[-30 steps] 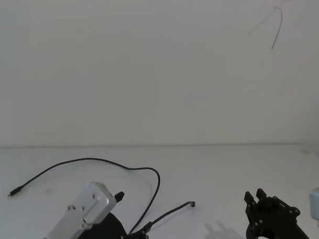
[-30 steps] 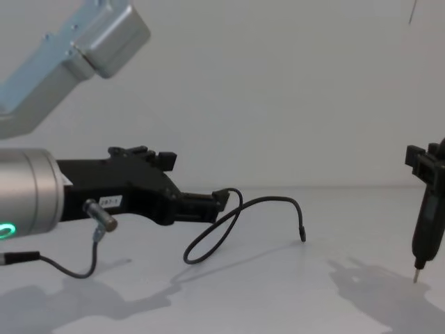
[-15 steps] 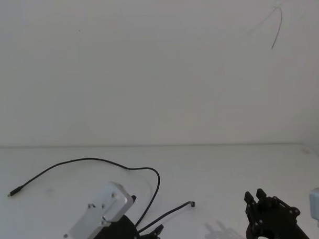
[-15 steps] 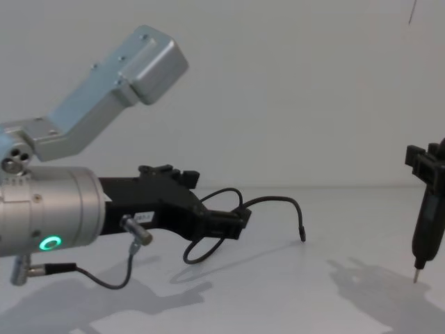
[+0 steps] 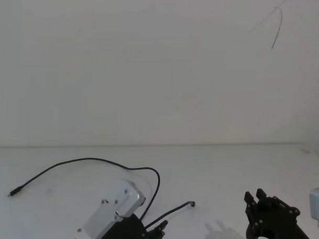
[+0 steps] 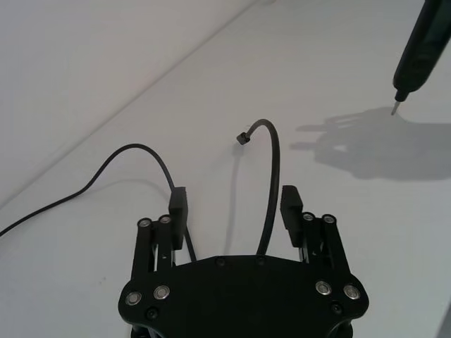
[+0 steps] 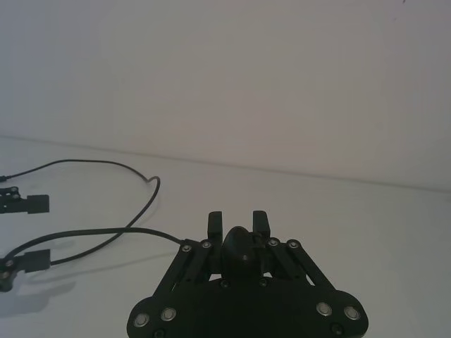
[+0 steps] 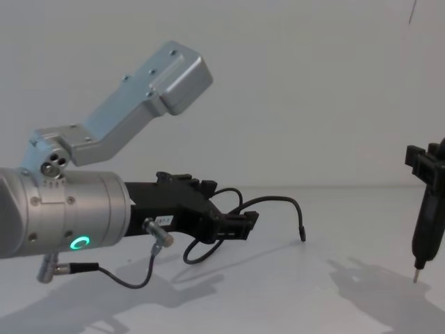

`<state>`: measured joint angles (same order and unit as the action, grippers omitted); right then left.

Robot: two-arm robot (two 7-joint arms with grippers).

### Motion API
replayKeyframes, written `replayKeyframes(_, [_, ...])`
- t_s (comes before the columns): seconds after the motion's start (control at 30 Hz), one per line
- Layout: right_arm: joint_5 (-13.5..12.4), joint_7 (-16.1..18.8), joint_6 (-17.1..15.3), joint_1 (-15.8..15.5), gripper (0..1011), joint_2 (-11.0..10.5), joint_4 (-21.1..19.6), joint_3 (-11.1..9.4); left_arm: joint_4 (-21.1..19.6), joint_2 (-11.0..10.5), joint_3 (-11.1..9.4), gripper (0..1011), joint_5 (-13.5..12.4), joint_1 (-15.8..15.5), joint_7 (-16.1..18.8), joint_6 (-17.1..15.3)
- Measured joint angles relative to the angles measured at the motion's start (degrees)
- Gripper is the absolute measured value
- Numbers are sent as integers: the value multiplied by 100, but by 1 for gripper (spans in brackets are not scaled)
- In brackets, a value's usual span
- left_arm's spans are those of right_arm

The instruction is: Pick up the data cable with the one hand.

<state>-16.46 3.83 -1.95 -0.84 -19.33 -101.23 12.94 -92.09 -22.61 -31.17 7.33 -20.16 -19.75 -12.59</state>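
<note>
Your left gripper (image 6: 235, 208) is wide open and holds nothing, its fingers straddling a strand of the cable (image 6: 273, 162) lying on the table (image 6: 394, 211); closing and lifting are left to do, right gripper (image 5: 255, 196) parked right

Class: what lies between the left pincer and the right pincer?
In the chest view, from the left pincer the cable arches down to its plug; then bare table to the right pincer.
</note>
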Motion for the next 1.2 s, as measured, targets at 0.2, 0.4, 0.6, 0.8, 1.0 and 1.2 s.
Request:
replayKeyframes(0.2, [0,0,0,0,251,0,0,0,101,82,-17,660,-58,-63,36,-34])
replayKeyframes(0.4, [0,0,0,0,251,0,0,0,159,136,-27,485,-96,-102,57,-52])
replayKeyframes(0.6, [0,0,0,0,251,0,0,0,196,170,-33,285,-118,-125,68,-66])
replayKeyframes(0.8, [0,0,0,0,251,0,0,0,219,189,-37,125,-131,-139,76,-71])
replayKeyframes(1.0, [0,0,0,0,251,0,0,0,225,197,-29,35,-136,-141,75,-66])
replayKeyframes(1.2, [0,0,0,0,251,0,0,0,172,175,88,35,-12,-109,-34,35])
